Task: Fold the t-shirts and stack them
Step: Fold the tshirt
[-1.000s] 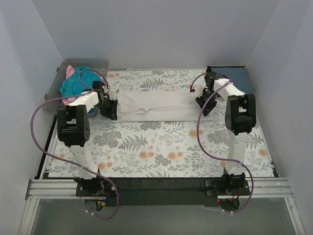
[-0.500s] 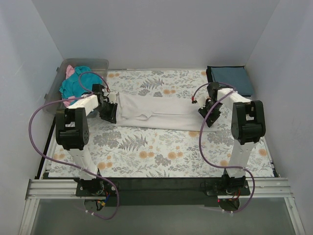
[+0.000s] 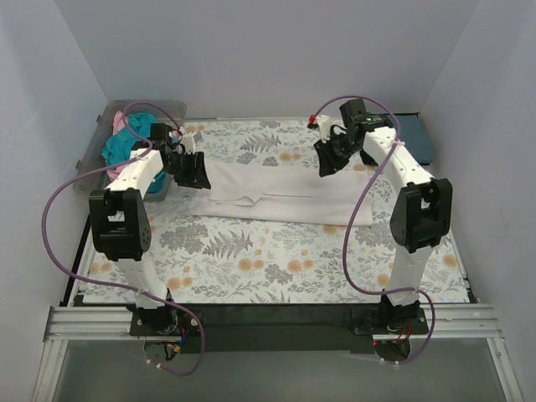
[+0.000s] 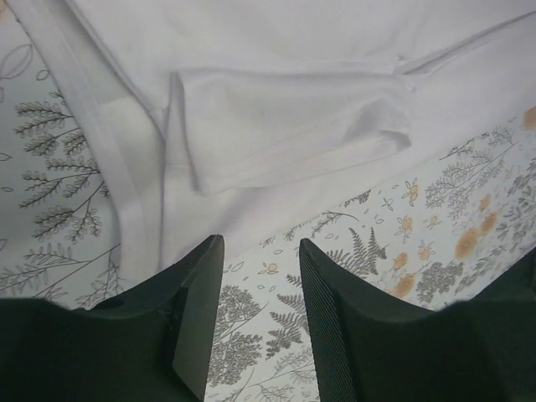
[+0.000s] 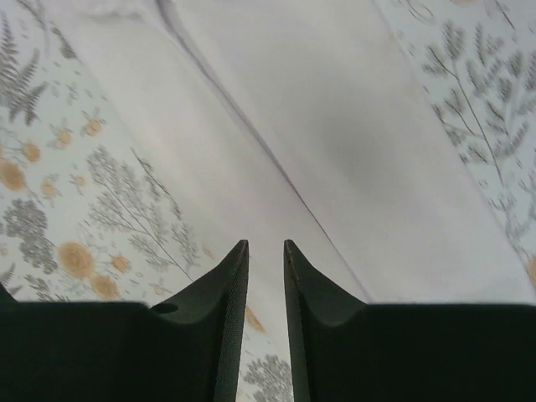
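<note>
The white t-shirt (image 3: 276, 188) lies flat across the middle of the table as a long band, a sleeve (image 4: 285, 126) folded onto it. My left gripper (image 3: 197, 172) hovers over its left end, jaws open and empty (image 4: 261, 243), above the shirt's near edge. My right gripper (image 3: 328, 161) is raised over the right half of the white shirt (image 5: 335, 126), jaws a narrow gap apart and empty (image 5: 266, 244). A dark slate-blue t-shirt (image 3: 423, 138) lies folded at the back right, partly hidden by the right arm. The teal (image 3: 126, 146) and pink (image 3: 120, 123) t-shirts are bunched at the back left.
A clear plastic bin (image 3: 167, 107) at the back left holds the teal and pink shirts. The floral table cover (image 3: 276, 260) spans the table. Grey walls close in on three sides. Purple cables loop from both arms.
The white shirt was dragged toward the near side and is now let go. Both grippers have lifted; the right one swung back and left over the shirt.
</note>
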You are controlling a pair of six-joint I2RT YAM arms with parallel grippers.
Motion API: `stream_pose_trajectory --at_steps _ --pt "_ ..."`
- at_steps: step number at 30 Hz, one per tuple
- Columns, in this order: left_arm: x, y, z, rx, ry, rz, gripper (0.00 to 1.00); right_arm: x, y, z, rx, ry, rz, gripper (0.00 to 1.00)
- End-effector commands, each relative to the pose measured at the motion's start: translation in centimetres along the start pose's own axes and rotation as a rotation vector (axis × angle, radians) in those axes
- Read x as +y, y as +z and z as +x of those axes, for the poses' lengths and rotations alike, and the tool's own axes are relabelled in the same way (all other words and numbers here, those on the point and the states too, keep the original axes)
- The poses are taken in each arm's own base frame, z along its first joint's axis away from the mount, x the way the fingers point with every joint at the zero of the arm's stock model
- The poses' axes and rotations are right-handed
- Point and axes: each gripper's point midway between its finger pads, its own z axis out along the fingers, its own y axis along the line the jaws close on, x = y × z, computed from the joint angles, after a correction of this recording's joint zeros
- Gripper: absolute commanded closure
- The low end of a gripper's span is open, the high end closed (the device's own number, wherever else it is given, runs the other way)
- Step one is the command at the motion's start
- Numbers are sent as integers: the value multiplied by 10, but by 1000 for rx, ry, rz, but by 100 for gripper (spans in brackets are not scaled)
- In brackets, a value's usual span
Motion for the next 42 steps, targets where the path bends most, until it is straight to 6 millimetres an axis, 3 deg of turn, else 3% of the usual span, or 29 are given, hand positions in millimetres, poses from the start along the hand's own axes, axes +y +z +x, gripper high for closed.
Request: stream_pose_trajectory --at_steps 1,7,9,15,23,35,39,42 --pt "-8 12 4 21 -113 64 59 51 25 -39 -55 3 -144 71" --pt "0 31 10 53 -189 73 57 100 62 -76 -156 22 -296 69" --pt "3 35 14 69 -205 69 57 111 75 -78 -148 18 -315 69" --pt "14 48 26 117 -239 36 58 113 96 -63 -104 36 -316 69" --pt "22 60 32 147 -254 15 59 114 105 -29 -46 41 -305 69" --pt "15 59 15 115 -238 38 69 114 105 -14 -23 33 -297 69" --pt "16 60 12 113 -235 39 76 112 104 -10 -18 21 -284 69" --pt "14 58 4 99 -224 53 90 111 103 -6 -11 18 -276 69"
